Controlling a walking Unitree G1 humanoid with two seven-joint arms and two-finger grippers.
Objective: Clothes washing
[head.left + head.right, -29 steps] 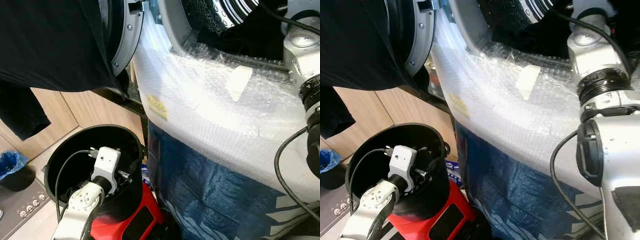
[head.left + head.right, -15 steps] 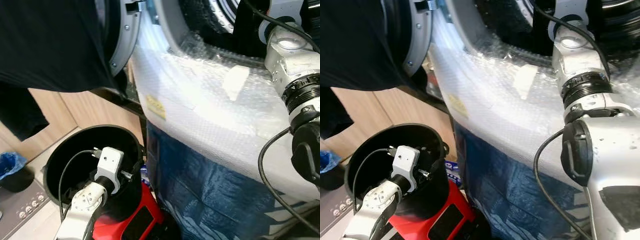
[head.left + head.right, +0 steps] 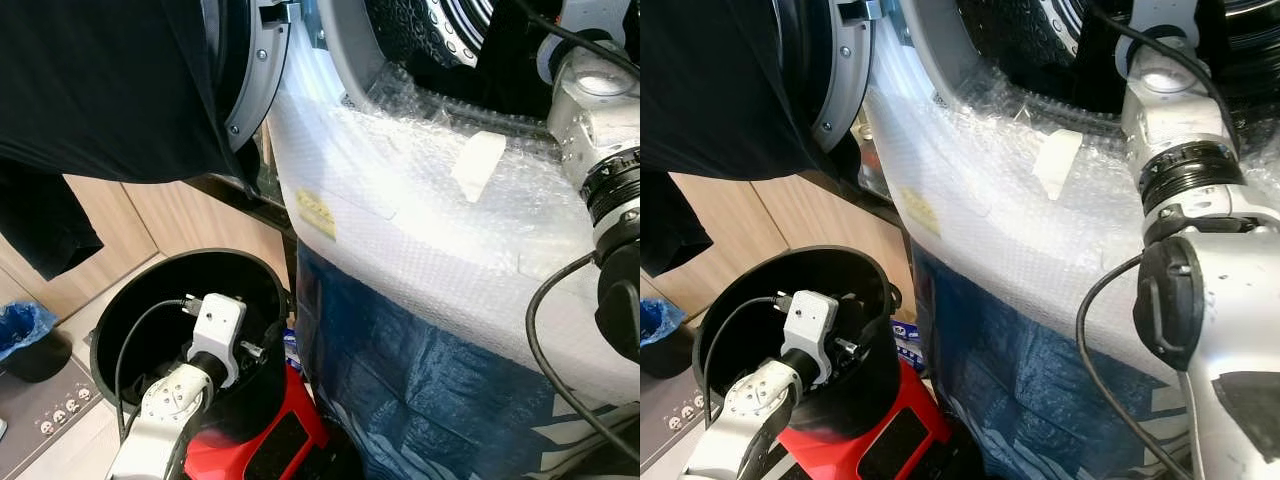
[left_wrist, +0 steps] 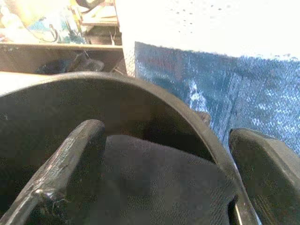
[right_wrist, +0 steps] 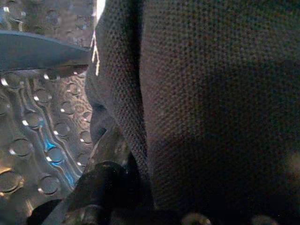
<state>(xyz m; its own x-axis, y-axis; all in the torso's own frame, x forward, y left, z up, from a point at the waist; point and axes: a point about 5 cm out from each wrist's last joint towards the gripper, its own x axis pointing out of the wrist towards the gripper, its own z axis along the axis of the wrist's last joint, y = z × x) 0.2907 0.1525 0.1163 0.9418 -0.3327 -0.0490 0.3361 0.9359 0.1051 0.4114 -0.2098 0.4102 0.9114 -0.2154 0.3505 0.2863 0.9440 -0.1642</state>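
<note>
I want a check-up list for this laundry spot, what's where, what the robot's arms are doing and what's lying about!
Surface: bubble wrap and blue sheet cover the washer front.
Job's things: black bucket with dark cloth inside; dark cloth in the drum; black garment draped over the open door.
Clutter: blue bag; grey stove-top panel with round knobs.
End effectors: left end effector open in the bucket, one finger outside its rim; right arm reaches into the drum, right end effector against cloth.
Cables: black cable on the right arm.
Surroundings: wooden cabinets.
</note>
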